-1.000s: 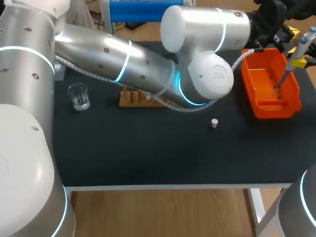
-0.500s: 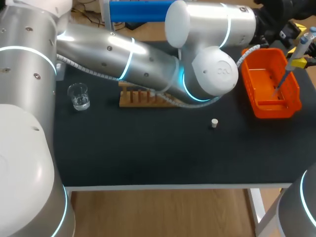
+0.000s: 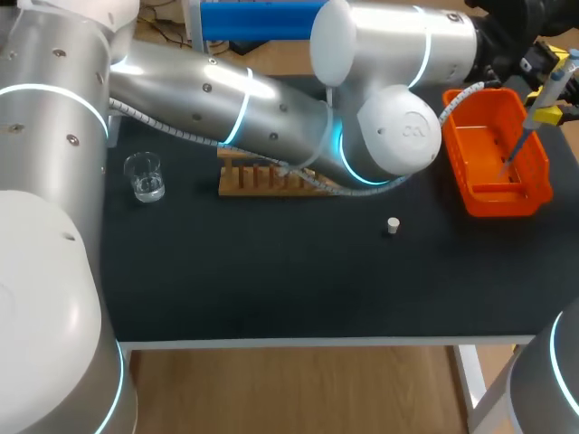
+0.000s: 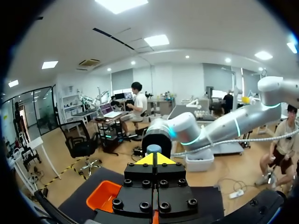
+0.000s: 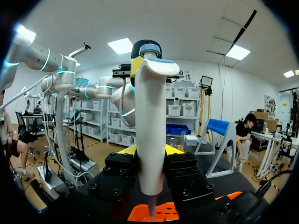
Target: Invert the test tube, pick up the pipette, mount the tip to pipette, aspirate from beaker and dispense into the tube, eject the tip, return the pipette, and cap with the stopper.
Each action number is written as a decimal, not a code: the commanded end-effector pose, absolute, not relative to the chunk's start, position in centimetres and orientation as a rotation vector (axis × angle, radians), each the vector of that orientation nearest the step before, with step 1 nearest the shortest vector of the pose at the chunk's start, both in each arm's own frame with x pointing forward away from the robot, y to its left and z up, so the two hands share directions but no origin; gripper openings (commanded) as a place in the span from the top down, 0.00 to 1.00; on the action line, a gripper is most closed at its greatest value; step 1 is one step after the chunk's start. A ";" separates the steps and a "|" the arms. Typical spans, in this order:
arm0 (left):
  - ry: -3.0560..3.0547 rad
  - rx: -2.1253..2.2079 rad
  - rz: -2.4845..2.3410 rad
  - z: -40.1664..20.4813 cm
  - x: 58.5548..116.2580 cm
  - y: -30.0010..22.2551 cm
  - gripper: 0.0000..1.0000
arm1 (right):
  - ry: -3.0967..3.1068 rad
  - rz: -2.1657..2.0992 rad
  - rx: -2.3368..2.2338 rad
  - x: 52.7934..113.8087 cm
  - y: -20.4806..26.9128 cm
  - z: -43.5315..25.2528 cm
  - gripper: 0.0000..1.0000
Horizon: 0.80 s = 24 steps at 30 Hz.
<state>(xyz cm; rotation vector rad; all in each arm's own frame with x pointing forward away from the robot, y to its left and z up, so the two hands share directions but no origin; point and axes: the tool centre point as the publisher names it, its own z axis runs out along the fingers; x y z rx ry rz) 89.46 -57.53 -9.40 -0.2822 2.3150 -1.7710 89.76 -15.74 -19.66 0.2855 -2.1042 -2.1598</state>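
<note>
Pipette (image 5: 150, 126) upright, pinched in right end effector (image 5: 150, 151) over orange bin (image 3: 498, 197); left end effector (image 4: 154, 160) pressed together.

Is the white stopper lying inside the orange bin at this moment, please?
No, the stopper lies on the bare black table, clear of the orange bin.
</note>
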 end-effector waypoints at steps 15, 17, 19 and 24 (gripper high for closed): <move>2.325 -0.300 -1.771 -11.2 90.3 -57.5 1.00 | -2.102 -2.154 0.291 90.0 -15.9 -19.6 1.00; 2.324 -0.302 -1.770 -11.3 90.3 -57.4 1.00 | -2.102 -2.154 0.291 90.0 -15.9 -19.6 1.00; 2.323 -0.303 -1.769 -11.4 90.2 -57.4 1.00 | -2.102 -2.154 0.291 90.0 -15.9 -19.6 1.00; 2.317 -0.301 -1.762 -11.6 90.0 -57.3 1.00 | -2.102 -2.154 0.291 90.0 -15.9 -19.6 1.00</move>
